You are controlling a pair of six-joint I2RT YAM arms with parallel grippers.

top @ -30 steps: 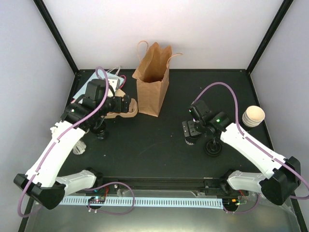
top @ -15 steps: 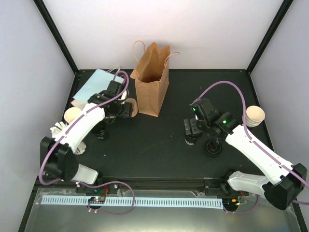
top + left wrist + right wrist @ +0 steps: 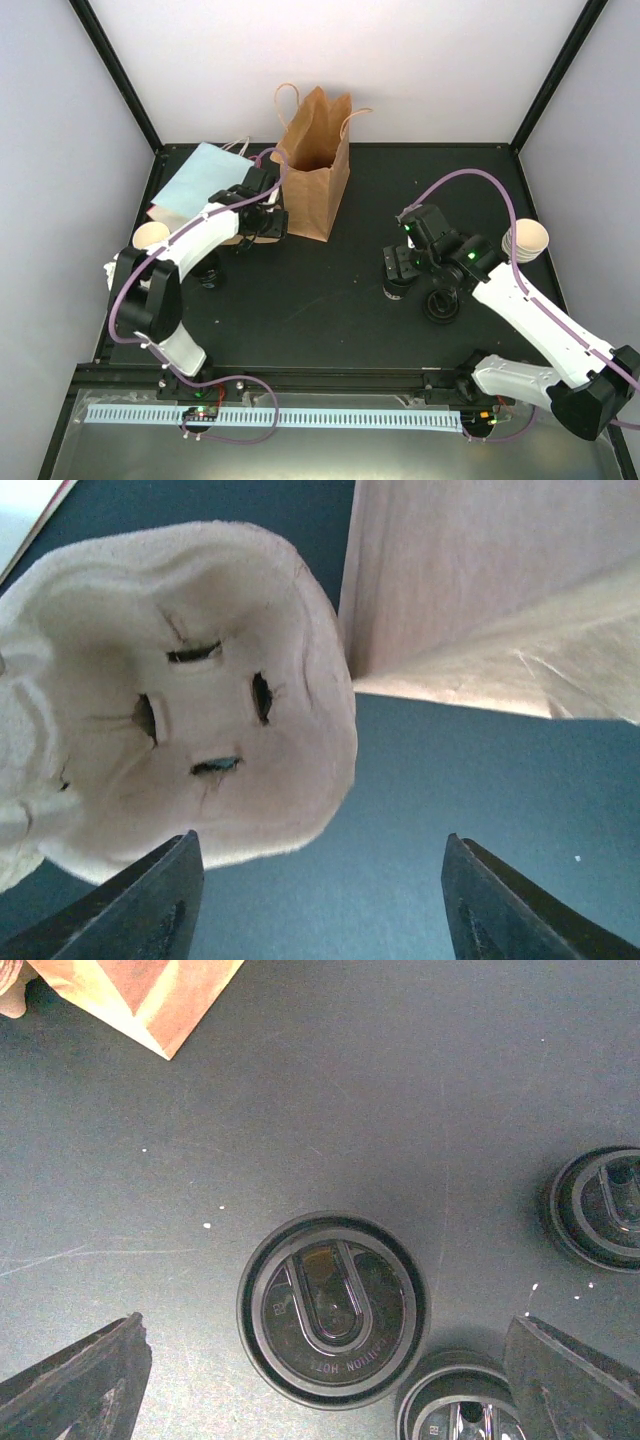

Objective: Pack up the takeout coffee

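Black tabletop (image 3: 330, 330) carries all items. Brown paper bag (image 3: 318, 170) stands upright at rear centre with its mouth open; contents not visible.

Pulp cup carrier (image 3: 180, 680) lies just beside the bag's left wall. We find the left gripper (image 3: 320, 845) released: jaws apart, carrier's near edge just ahead of one finger, nothing clamped.

Open cup stack (image 3: 525, 240) sits at the right edge, showing cream insides.

Right gripper (image 3: 397, 268) hangs over a lidded coffee cup (image 3: 332, 1305) at centre-right, well apart from the bag. Its jaws are spread wide either side of the cup, w/o contact.

We judge the step as approach to a first cup pick, w/ no cup packed yet. Next move req.:
- lower the right gripper;
- centre the cup between the pads;
- close below the lid rim w/ light force, as the paper wall prob. crushes.

Cup appearance: black, w/ a round black plastic lid bearing a raised U-shaped rib and embossed text. Second black lid (image 3: 600, 1205) sits near it.
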